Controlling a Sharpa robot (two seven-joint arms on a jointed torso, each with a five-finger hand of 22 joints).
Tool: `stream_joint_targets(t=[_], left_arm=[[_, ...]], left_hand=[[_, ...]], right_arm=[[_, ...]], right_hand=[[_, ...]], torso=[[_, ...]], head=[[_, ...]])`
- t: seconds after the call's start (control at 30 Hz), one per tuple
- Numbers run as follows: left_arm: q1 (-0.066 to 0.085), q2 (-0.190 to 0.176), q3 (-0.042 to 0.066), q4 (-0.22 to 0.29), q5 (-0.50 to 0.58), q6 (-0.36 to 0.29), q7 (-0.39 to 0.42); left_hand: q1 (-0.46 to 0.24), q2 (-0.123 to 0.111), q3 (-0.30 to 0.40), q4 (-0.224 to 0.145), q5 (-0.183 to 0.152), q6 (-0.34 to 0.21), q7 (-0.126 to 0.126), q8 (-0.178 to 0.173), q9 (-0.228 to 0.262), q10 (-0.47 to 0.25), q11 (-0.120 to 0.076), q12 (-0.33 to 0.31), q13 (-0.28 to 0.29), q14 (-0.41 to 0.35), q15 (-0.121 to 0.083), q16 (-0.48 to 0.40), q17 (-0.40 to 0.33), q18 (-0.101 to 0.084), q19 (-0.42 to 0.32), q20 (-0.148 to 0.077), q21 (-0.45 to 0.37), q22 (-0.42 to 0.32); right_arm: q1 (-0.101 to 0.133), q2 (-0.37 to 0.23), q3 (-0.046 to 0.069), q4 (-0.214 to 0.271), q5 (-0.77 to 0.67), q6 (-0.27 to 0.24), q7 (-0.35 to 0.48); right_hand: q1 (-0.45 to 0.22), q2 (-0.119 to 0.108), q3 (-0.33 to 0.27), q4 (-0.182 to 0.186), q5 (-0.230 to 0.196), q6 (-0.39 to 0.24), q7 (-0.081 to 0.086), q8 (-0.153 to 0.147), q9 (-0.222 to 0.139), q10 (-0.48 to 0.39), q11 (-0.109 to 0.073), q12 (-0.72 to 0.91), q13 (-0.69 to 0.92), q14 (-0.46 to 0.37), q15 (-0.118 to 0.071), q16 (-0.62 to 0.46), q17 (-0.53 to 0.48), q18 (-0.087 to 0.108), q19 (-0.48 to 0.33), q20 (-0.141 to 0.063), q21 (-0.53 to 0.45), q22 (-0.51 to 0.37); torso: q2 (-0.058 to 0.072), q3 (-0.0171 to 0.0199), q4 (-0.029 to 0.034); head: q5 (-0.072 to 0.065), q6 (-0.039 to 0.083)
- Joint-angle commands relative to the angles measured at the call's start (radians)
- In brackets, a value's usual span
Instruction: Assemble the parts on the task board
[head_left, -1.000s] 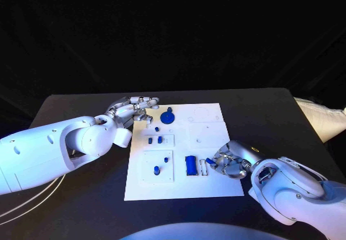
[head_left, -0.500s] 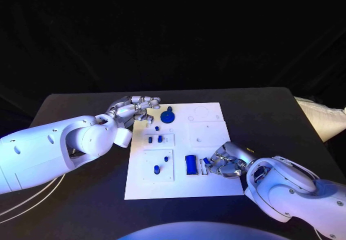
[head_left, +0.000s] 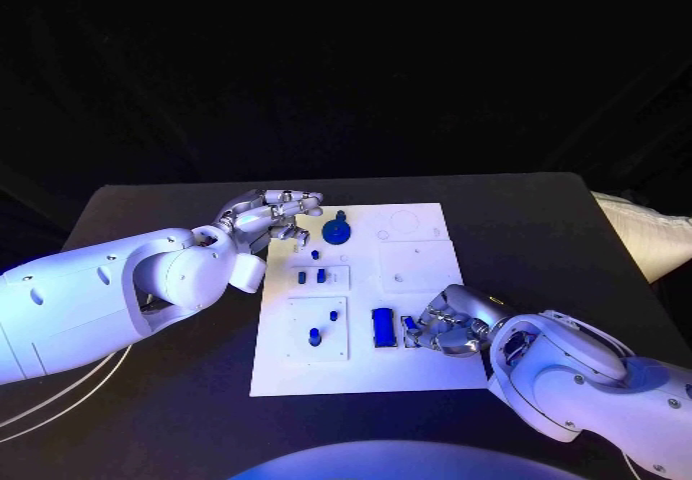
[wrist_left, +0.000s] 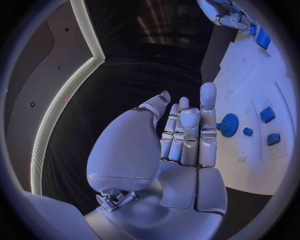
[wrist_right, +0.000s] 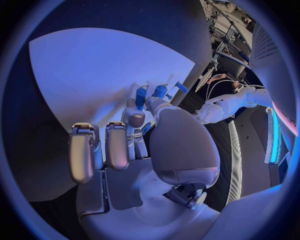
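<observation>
The white task board (head_left: 418, 375) lies mid-table. A blue round part (head_left: 336, 234) sits near its far left corner, also seen as the blue round part (wrist_left: 229, 125) in the left wrist view. My left hand (head_left: 274, 215) hovers just left of it, fingers (wrist_left: 208, 112) partly curled and close together, holding nothing. A blue rectangular block (head_left: 382, 327) lies near the board's front. My right hand (head_left: 444, 325) is right beside that block, and its fingertips (wrist_right: 134, 117) pinch a small blue part (wrist_right: 140, 96), which is mostly hidden in the head view.
Two short blue pegs (head_left: 310, 278) stand in a small plate at the board's left. Two more small blue pieces (head_left: 323, 328) sit in the square plate in front of it. The board's right half shows bare white recesses (head_left: 415, 265). Black table (head_left: 173, 400) surrounds the board.
My right hand has crept left towards the blue rectangular block, carrying the small blue part with it. The left hand has barely moved.
</observation>
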Motion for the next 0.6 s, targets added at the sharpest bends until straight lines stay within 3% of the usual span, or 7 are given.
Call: stream_joint_targets(t=[0.03, 0.2, 0.4, 0.6], left_arm=[[0.0, 0.001, 0.001, 0.003, -0.005, 0.018, 0.003], [0.0, 0.001, 0.001, 0.003, -0.005, 0.018, 0.003], [0.0, 0.001, 0.001, 0.003, -0.005, 0.018, 0.003], [0.0, 0.001, 0.001, 0.003, -0.005, 0.018, 0.002]], left_hand=[[0.007, -0.001, -0.004, -0.001, -0.002, -0.009, 0.0, 0.004, 0.0, -0.007, 0.004, 0.005, 0.001, -0.008, 0.002, 0.002, -0.002, 0.02, 0.0, 0.007, -0.003, -0.001], [0.007, -0.001, -0.004, -0.001, -0.002, -0.009, 0.0, 0.004, 0.0, -0.007, 0.004, 0.005, 0.001, -0.008, 0.002, 0.002, -0.002, 0.02, 0.0, 0.007, -0.003, -0.001], [0.007, -0.001, -0.004, -0.001, -0.002, -0.009, 0.001, 0.005, 0.0, -0.007, 0.004, 0.005, 0.001, -0.009, 0.002, 0.002, -0.003, 0.02, 0.0, 0.007, -0.004, -0.001], [0.007, -0.001, -0.004, -0.001, -0.002, -0.009, 0.001, 0.005, 0.0, -0.007, 0.004, 0.005, 0.001, -0.009, 0.002, 0.002, -0.003, 0.02, 0.0, 0.007, -0.004, -0.001]], right_arm=[[0.0, 0.002, 0.0, 0.0, -0.003, 0.034, -0.005], [0.0, 0.006, 0.0, -0.003, -0.005, 0.035, -0.005], [0.0, 0.01, -0.001, -0.006, -0.011, 0.033, -0.005], [0.0, 0.013, -0.001, -0.006, -0.015, 0.029, -0.004]], right_hand=[[-0.01, 0.001, -0.006, 0.001, 0.004, 0.007, 0.001, -0.004, 0.002, 0.009, 0.001, 0.005, 0.002, 0.061, -0.006, 0.003, 0.012, -0.017, 0.009, -0.002, 0.005, 0.092], [-0.014, 0.002, -0.014, 0.004, 0.002, 0.007, 0.001, -0.005, 0.002, 0.009, 0.001, 0.006, 0.003, 0.06, -0.006, 0.002, 0.011, -0.017, 0.009, -0.002, 0.005, 0.092], [-0.05, 0.003, -0.059, 0.022, -0.028, 0.009, 0.002, -0.009, 0.003, 0.01, 0.003, 0.006, 0.007, 0.06, -0.004, 0.001, 0.01, -0.017, 0.008, -0.001, 0.005, 0.091], [-0.115, 0.016, -0.147, 0.025, -0.138, 0.011, 0.001, -0.016, 0.003, 0.009, 0.003, 0.006, 0.014, 0.059, -0.004, 0.0, 0.01, -0.016, 0.007, 0.0, 0.003, 0.09]], torso=[[0.0, -0.0001, -0.0004], [-0.001, -0.0001, 0.0005], [-0.001, -0.0003, 0.0002], [-0.001, -0.0002, 0.0]], head=[[0.001, 0.0], [0.002, -0.001], [0.002, -0.001], [0.003, -0.001]])
